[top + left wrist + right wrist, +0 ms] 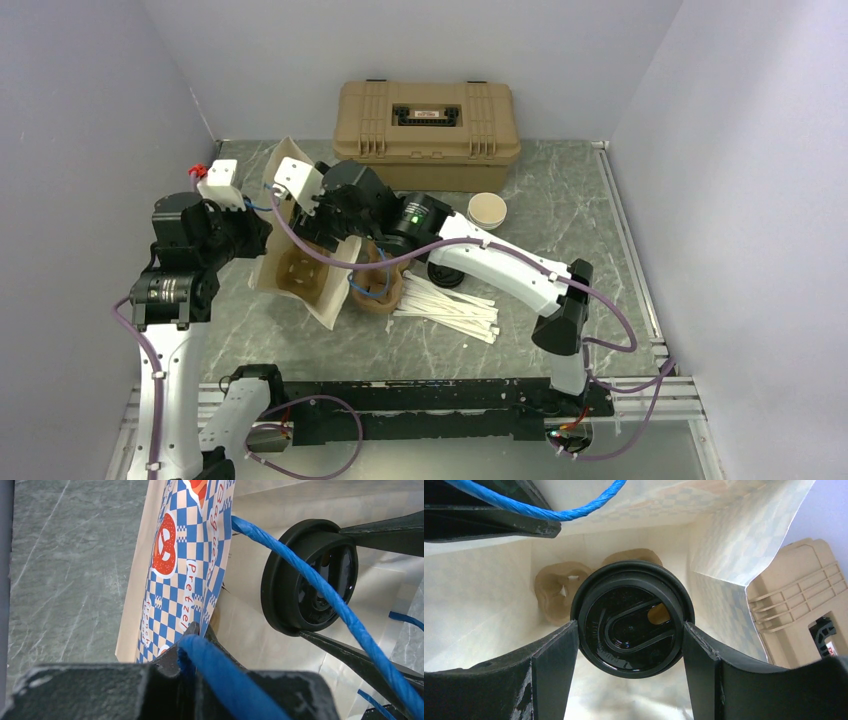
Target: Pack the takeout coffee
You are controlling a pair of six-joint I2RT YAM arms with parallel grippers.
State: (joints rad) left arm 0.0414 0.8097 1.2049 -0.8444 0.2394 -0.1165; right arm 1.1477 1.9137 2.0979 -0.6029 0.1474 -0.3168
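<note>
While right gripper (629, 632) clamped the takeout coffee (634, 612), axis pointing into the bag (479, 595), carrier (556, 587) lay beyond it, near-left. Left gripper (192, 640) pinched the handle (320, 590).

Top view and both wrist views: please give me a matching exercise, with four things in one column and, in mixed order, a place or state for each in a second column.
Things:
1. takeout coffee
2. blue handle
3. tan case
4. white sticks

Places or states:
A. lying loose on the table, beside the paper bag
B. pinched in the left fingers
C. between the right fingers, inside the bag
D. closed, at the back of the table

Pairs: 1-C, 2-B, 3-D, 4-A
</note>
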